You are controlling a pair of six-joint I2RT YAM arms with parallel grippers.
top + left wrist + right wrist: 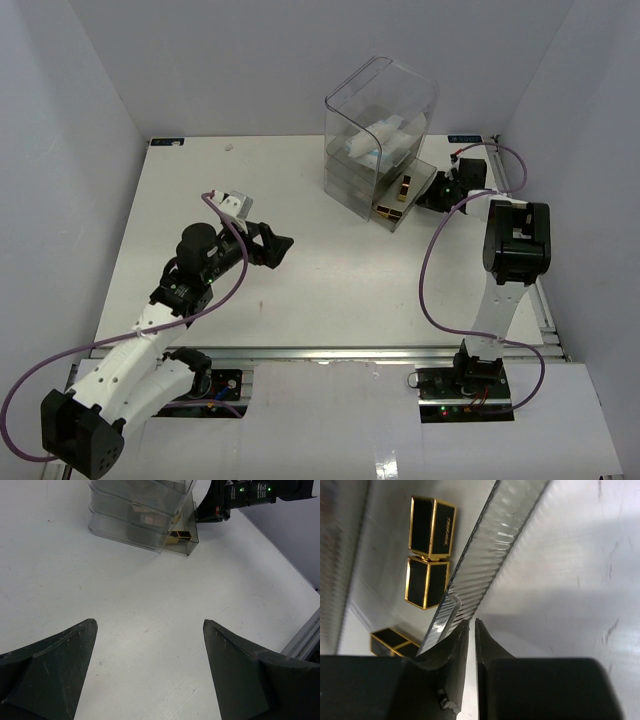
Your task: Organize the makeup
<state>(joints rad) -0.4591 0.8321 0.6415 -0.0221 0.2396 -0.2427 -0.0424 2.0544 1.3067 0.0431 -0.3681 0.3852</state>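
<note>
Inside drawer (487, 545): black-gold tubes (431, 527) flat, at an angle to each other | right fingers (492, 652) together | left fingers (55, 670) spread

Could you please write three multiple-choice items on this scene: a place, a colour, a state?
1. Where on the white table is the tall clear plastic drawer box? A near left; B far right; C centre.
2. What colour are the rectangular tubes in its open bottom drawer? A pink; B white; C black with gold edges.
3. How is the left tool? A wide open; B shut on a tube; C out of view.
Answers: B, seen from above; C, seen in the right wrist view; A, its fingers stand apart.
</note>
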